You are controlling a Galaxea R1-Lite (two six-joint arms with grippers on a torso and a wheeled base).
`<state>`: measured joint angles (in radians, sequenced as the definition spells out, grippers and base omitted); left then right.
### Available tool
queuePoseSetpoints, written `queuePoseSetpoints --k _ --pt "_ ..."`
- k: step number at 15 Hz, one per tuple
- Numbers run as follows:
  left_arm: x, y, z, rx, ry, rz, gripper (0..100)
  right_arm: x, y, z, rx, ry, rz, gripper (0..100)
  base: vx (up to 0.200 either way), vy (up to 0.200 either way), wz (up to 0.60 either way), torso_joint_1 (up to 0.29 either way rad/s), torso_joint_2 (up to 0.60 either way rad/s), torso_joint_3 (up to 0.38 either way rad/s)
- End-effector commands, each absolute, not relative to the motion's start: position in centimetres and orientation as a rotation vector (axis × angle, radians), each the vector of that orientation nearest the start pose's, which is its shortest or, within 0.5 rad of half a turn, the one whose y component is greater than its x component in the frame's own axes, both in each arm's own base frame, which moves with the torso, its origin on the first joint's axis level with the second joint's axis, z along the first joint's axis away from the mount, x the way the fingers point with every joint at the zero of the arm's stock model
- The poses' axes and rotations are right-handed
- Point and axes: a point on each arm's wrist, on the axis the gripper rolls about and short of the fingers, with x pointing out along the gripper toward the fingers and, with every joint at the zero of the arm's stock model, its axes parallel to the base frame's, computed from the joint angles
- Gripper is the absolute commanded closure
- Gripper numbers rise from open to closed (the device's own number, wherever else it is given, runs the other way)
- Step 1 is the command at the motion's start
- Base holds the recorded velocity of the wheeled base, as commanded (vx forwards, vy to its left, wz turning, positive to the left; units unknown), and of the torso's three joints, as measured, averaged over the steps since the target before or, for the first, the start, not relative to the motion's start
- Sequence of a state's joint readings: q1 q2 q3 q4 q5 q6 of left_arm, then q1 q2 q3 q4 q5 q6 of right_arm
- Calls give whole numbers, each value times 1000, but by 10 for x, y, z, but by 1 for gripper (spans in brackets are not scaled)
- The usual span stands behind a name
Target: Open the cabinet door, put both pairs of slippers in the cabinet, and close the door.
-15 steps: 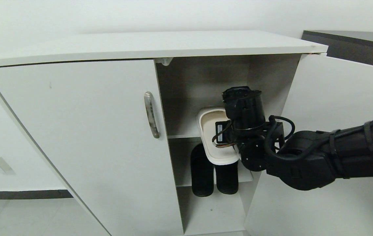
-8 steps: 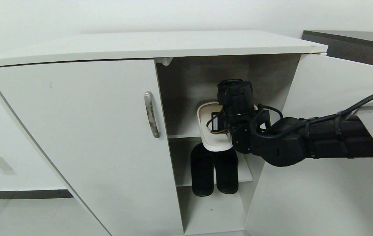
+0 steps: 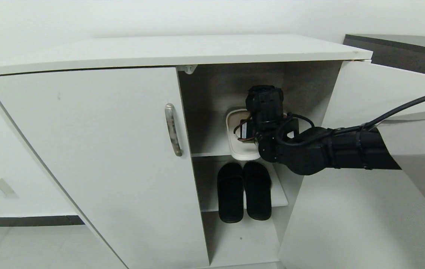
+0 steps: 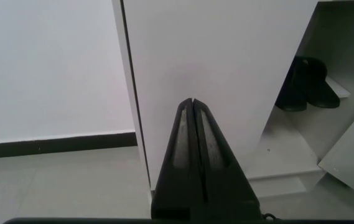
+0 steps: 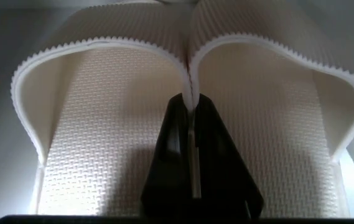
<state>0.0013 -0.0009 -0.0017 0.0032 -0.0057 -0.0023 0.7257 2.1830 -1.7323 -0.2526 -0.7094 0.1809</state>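
The white cabinet (image 3: pixel 167 52) has its right door (image 3: pixel 384 101) swung open and its left door (image 3: pixel 85 149) shut. A pair of black slippers (image 3: pixel 244 190) lies on the lower shelf, its heels over the shelf edge. My right gripper (image 5: pixel 191 109) is shut on the inner strap edges of a pair of cream slippers (image 5: pixel 114 112), pinching the two together. In the head view the cream slippers (image 3: pixel 236 142) rest on the upper shelf, mostly behind my right wrist. My left gripper (image 4: pixel 193 106) is shut and holds nothing, low in front of the left door (image 4: pixel 201 56).
A metal handle (image 3: pixel 173 130) runs down the left door's right edge. The open door stands close to my right arm. Bare floor (image 4: pixel 58 186) and a white wall with a dark skirting lie left of the cabinet.
My right arm has pushed deeper into the cabinet, carrying the cream slippers from over the black pair up onto the upper shelf. The black slippers now show in full.
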Motion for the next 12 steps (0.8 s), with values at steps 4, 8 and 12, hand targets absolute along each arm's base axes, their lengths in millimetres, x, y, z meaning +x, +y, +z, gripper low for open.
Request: queuePoseSetpoints --k 4,8,12 --pt "-23 0 76 -3 2 -5 100 358 296 214 51 144 3 100 0 0 0 0 0 0" --pt "-23 0 75 -3 3 -5 100 359 297 212 49 149 2 0 0 0 0 0 0 0" --pt "-23 0 76 -3 2 -5 100 339 290 219 33 165 19 0 0 0 0 0 0 0"
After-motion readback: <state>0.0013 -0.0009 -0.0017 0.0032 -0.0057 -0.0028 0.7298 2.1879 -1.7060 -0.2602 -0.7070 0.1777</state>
